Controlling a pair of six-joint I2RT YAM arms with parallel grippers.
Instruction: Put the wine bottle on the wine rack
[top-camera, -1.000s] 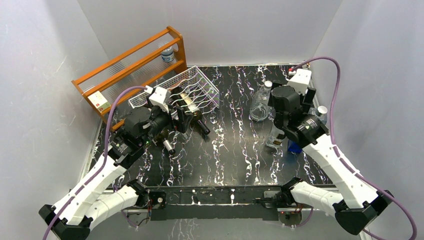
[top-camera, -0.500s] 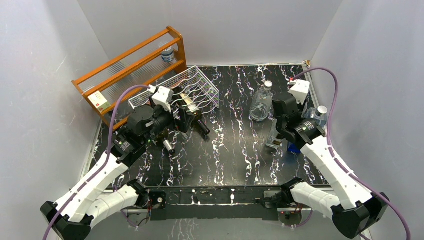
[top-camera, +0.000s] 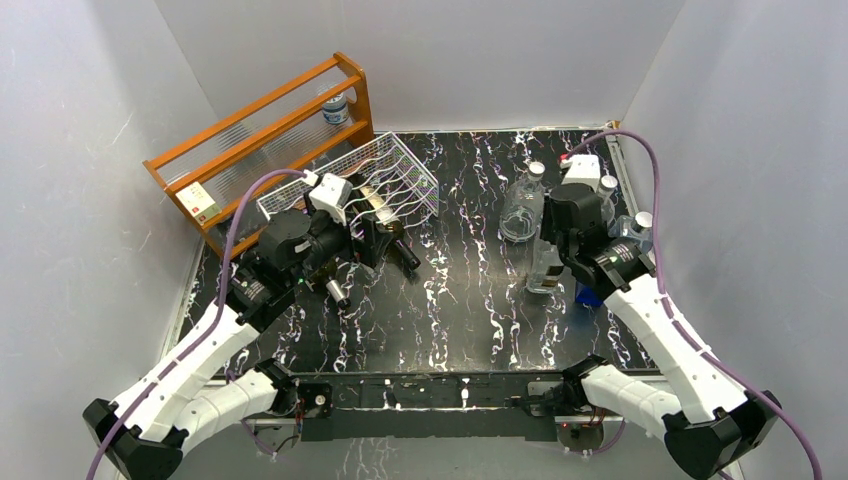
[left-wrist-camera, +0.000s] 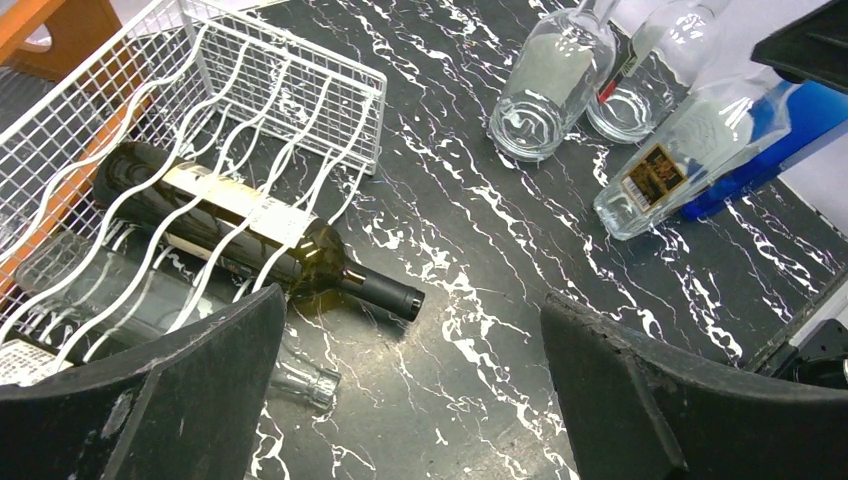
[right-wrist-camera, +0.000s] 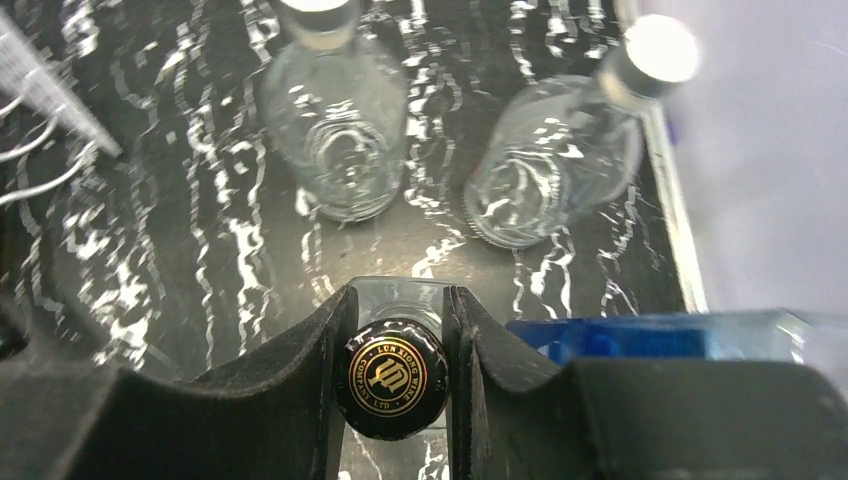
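A clear wine bottle with a black, gold-lettered cap (right-wrist-camera: 391, 375) stands at the right of the table (top-camera: 543, 268). My right gripper (right-wrist-camera: 398, 302) is shut on its neck from above, one finger on each side of the cap. The white wire wine rack (top-camera: 400, 165) sits at the back left and holds a dark green bottle (left-wrist-camera: 240, 215) and a clear bottle (left-wrist-camera: 100, 290), both lying with their necks poking out over the table. My left gripper (left-wrist-camera: 412, 300) hangs open over the black table just in front of the rack, holding nothing.
Two round clear bottles (right-wrist-camera: 335, 120) (right-wrist-camera: 550, 150) stand just beyond the held one, and a blue bottle (right-wrist-camera: 640, 335) stands close on its right. An orange wooden shelf (top-camera: 260, 130) with a small bottle (top-camera: 336, 105) stands behind the rack. The right wall is near.
The right gripper has shut on the clear bottle's neck, and its wrist has shifted slightly left. The left arm has hardly moved.
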